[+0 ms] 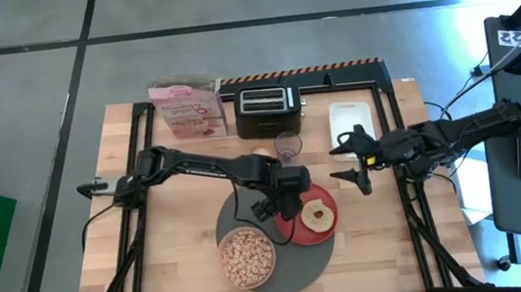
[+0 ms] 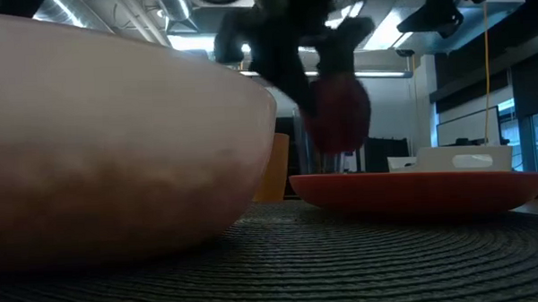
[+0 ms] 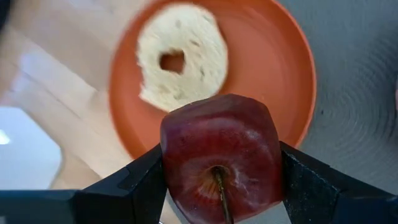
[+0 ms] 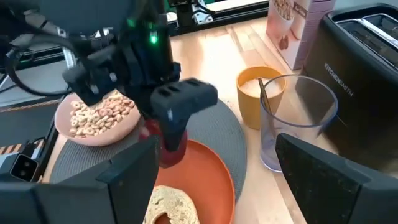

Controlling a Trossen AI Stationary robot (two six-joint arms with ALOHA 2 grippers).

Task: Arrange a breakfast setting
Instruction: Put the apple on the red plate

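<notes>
Here, a glossy dark-red apple (image 3: 222, 155), stem up, sits clamped between the left gripper's (image 1: 269, 207) dark fingers, above the smooth round red plate (image 1: 293, 232) at its 9 o'clock rim. A porous bagel half (image 1: 319, 215) lies on the plate. At 3 o'clock, the right gripper (image 1: 357, 162) hangs empty, fingers wide apart.

— What sits on the mat (image 1: 290, 268)?
— The bowl (image 1: 247, 257) of cereal (image 1: 246, 251) at its left, the plate (image 1: 297, 233) at its right (bagel half (image 1: 319, 216) on it).
— And the fruit (image 3: 222, 155)?
— Above the plate's left edge, between the left gripper's (image 1: 277, 206) fingers (image 3: 134, 186).
— Behind them?
— Toaster (image 1: 258, 111), box (image 1: 186, 108), glass (image 1: 287, 144).
</notes>
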